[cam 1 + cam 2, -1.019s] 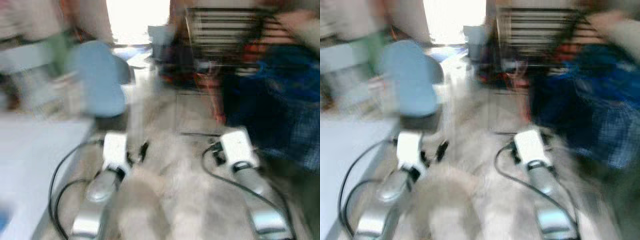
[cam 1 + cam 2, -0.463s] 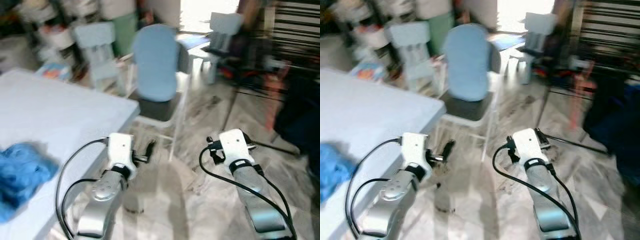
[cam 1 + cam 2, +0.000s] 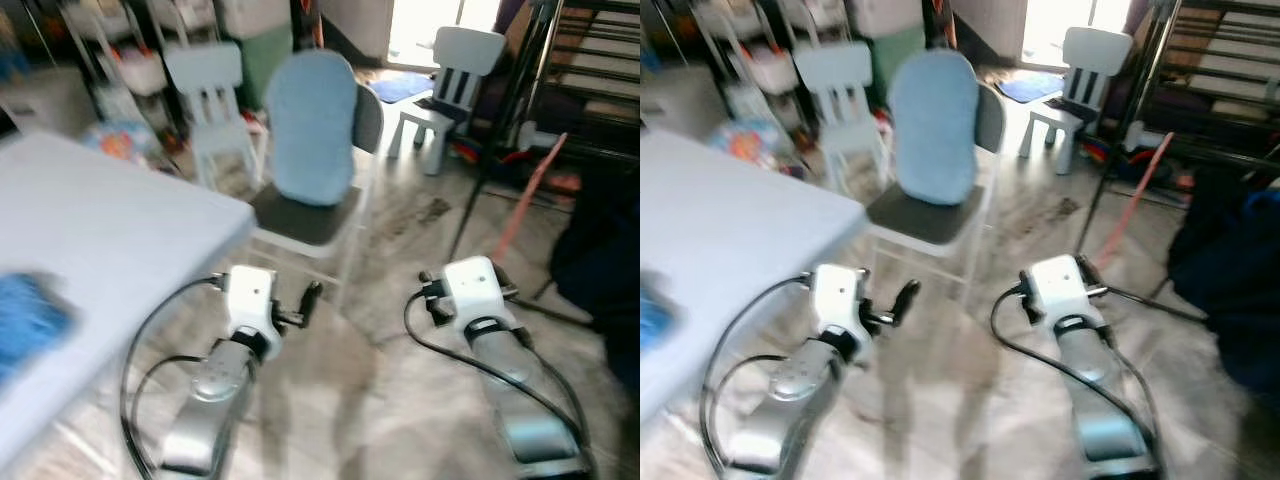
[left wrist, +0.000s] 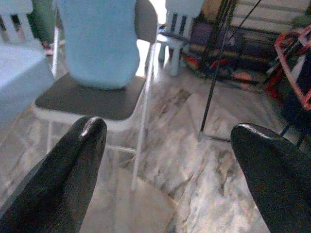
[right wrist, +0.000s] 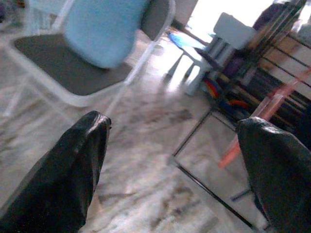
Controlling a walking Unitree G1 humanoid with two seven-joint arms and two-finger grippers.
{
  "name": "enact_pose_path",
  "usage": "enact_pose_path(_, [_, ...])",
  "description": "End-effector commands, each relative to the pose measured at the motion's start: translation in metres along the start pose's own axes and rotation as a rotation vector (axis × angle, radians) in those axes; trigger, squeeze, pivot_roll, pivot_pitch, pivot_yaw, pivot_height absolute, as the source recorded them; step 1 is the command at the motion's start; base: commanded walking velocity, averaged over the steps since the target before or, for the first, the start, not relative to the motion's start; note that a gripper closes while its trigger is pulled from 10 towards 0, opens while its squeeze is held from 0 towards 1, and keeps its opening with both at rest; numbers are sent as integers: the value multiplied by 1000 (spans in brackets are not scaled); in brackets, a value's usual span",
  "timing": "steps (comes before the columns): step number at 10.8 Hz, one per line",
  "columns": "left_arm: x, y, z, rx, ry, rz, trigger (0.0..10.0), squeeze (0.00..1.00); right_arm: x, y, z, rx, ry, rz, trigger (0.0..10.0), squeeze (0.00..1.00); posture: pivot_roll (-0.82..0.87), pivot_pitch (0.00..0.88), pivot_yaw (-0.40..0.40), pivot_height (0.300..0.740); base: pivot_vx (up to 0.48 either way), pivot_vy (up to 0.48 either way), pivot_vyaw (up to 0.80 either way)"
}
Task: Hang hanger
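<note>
My left gripper (image 4: pixel 167 131) is held low over the marble floor, open, with nothing between its black fingers (image 4: pixel 73 160). It points toward a chair with a blue backrest (image 3: pixel 312 125). My right gripper (image 5: pixel 175 126) is open too and holds nothing. It faces a black metal rack frame (image 3: pixel 505 100) at the right. A thin pink rod (image 3: pixel 528 195) leans by that rack; blur hides what it is. Dark blue clothing (image 3: pixel 600 260) hangs at the far right.
A white table (image 3: pixel 100 240) fills the left, with a blue cloth (image 3: pixel 25 320) on it near the edge. Two small white chairs (image 3: pixel 205 90) (image 3: pixel 455 70) stand behind the blue chair. Shelves with clutter line the back.
The camera has swung, bringing the table and blue cloth into view on the left and sharpening the picture. Both arms have moved sideways, grippers open.
</note>
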State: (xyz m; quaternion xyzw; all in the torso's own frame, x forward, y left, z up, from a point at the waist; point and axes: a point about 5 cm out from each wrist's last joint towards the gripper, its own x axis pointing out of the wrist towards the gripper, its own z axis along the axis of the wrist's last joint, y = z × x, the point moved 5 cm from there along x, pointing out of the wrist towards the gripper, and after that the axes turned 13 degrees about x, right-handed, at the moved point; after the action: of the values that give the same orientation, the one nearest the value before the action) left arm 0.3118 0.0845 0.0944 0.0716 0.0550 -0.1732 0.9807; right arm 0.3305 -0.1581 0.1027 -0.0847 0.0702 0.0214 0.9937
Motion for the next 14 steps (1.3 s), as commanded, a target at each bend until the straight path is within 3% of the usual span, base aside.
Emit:
enact_pose_path(1, [2, -1, 5, -3, -14, -1, 10000, 0, 0, -3, 2, -5, -2, -1, 10000, 0, -131, 0, 13, 740, 0, -304, 0])
enact_pose_path(3, [2, -1, 5, -3, -14, -2, 10000, 0, 0, -3, 2, -2, -1, 0, 10000, 0, -130, 0, 13, 740, 0, -306, 0])
enact_pose_path(6, [4, 16, -2, 3, 34, 108, 10000, 0, 1, -2, 3, 26, -7, -3, 10000, 0, -127, 0, 16, 740, 0, 0, 0])
enact_pose_path(11, [-1, 31, 0, 30, 25, 157, 10000, 0, 3, 0, 6, 76, -23, -17, 10000, 0, -110, 0, 40, 740, 0, 0, 0])
enact_pose_path(14, [-8, 33, -15, 78, 60, 148, 10000, 0, 10, -1, 6, 112, -37, -48, 10000, 0, -104, 0, 69, 740, 0, 0, 0])
